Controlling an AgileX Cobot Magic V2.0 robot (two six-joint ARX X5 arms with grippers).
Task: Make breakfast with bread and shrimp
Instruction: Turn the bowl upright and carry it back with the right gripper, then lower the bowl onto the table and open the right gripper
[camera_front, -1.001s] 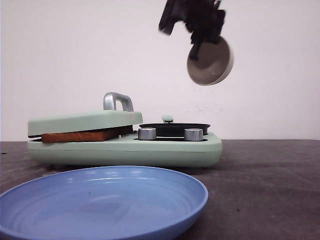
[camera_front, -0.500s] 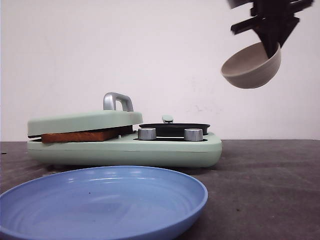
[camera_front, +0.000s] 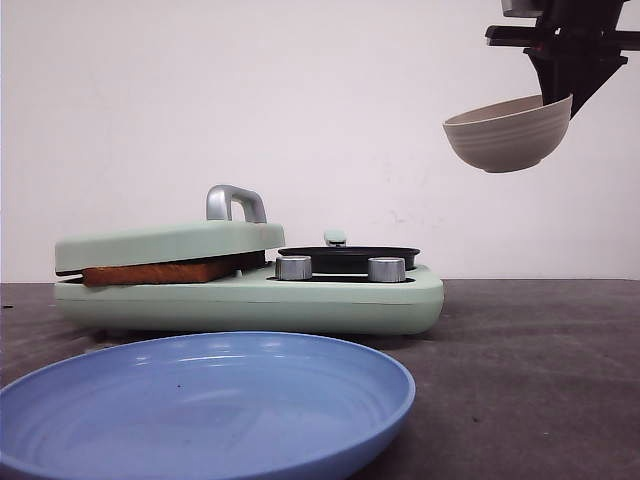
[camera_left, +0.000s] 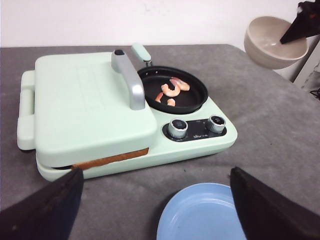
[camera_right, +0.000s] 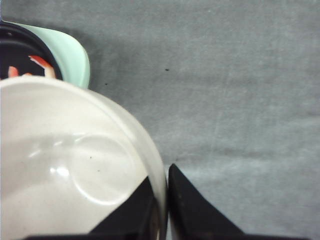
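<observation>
The breakfast machine (camera_left: 95, 110) is pale mint green, with a silver handle (camera_left: 129, 77) and two silver knobs (camera_left: 177, 128) on a black strip. Its round pan (camera_left: 175, 90) is black, and the shrimp (camera_left: 171, 90) in it is orange-pink with paler parts. The bread (camera_front: 160, 271) shows a golden-brown crust edge. The bowl (camera_front: 507, 132) is beige with fine ribs outside. The plate (camera_front: 200, 400) is blue. The surface (camera_left: 280, 125) is dark grey, the wall (camera_front: 300, 100) white, the right claw (camera_right: 162, 210) black.
</observation>
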